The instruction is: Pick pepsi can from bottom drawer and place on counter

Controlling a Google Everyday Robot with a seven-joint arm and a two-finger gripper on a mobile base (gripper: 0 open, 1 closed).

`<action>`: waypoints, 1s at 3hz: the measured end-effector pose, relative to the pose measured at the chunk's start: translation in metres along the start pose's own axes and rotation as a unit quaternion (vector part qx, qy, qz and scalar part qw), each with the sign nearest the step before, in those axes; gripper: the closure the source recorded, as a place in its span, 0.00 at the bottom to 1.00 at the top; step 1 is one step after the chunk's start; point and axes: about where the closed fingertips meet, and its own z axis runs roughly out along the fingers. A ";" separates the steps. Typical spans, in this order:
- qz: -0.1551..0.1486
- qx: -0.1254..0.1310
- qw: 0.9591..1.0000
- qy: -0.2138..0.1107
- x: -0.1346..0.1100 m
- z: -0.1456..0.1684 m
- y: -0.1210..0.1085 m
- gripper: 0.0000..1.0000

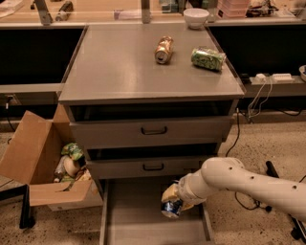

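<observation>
Gripping the pepsi can [170, 209] with the pincer [173, 201] closed around its upper part, at the end of a white arm [253, 184] reaching in low from the right. Holding the can tilted over the right half of the pulled-out bottom drawer [136, 225], well above the bare grey floor. Stacked above, under the desk [119, 67]: a middle drawer [153, 167] and an upper drawer [153, 130], both grey with black handles, each with a dark gap over its front. Lying on the far right part of the desk, well apart from the blue can below: a gold-brown can [164, 49] on its side and, near it to the right, a green patterned can [208, 58], also on its side. Standing beyond, at the back right edge of the desk: a white bowl [196, 17]. Sitting on the speckled ground left of the cabinet: an open cardboard box [28, 158] with packets and bottles inside. Trailing along the ground and wall at right: dark cables [236, 143].
</observation>
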 end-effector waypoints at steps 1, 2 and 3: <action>0.004 0.000 1.000 0.000 0.000 0.000 0.000 1.00; -0.016 0.002 1.000 -0.001 -0.005 -0.022 -0.018 1.00; -0.068 -0.002 0.998 0.006 -0.017 -0.068 -0.055 1.00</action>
